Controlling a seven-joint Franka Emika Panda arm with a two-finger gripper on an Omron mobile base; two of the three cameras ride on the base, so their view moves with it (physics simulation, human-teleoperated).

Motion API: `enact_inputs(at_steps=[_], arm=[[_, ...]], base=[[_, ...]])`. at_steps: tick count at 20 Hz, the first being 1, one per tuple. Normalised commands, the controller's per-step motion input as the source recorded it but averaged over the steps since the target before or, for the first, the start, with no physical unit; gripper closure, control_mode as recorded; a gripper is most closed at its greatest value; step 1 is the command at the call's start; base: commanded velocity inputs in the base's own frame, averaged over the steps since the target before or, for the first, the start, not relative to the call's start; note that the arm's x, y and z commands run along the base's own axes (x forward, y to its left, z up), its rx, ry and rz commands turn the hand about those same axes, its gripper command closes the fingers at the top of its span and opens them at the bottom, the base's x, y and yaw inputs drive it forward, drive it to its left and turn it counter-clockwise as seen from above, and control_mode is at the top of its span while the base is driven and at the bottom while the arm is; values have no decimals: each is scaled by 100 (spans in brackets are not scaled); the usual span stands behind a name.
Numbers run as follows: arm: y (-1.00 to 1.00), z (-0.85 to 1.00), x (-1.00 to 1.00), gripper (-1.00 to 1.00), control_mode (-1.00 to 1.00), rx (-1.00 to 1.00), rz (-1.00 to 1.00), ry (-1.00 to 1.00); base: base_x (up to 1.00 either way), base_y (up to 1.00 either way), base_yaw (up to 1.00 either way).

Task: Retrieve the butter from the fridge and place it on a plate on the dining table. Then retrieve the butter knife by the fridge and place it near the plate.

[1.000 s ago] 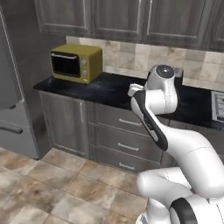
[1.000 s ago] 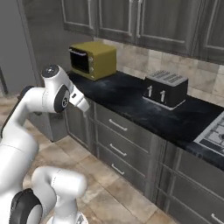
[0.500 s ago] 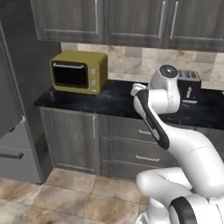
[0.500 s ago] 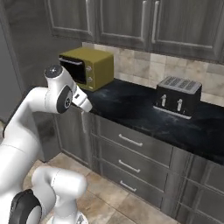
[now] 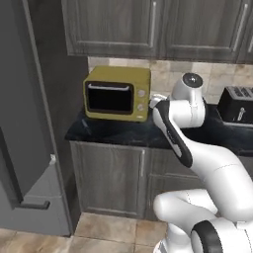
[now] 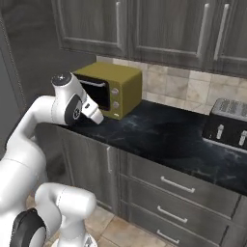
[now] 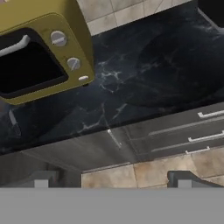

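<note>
- A black marble counter (image 7: 144, 78) lies ahead of the gripper (image 7: 113, 179).
- A yellow oven (image 5: 117, 93) stands on it, a dark toaster (image 6: 228, 124) farther along.
- Grey cabinets (image 6: 159, 29) hang above; drawers (image 7: 192, 133) and tan floor tiles (image 5: 106, 228) sit below.

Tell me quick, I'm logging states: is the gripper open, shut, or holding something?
Gripper: open, holding nothing; its fingertips hang over the floor before the cabinet drawers.
</note>
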Motion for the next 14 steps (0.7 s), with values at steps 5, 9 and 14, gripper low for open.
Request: enact_inputs(at_steps=[5, 9, 14], arm=[[0, 0, 0, -100, 100, 0, 0, 0], [0, 0, 0, -100, 100, 0, 0, 0], [0, 0, 0, -100, 100, 0, 0, 0]], base=[[63, 61, -19], [51, 10, -18], [65, 13, -26]])
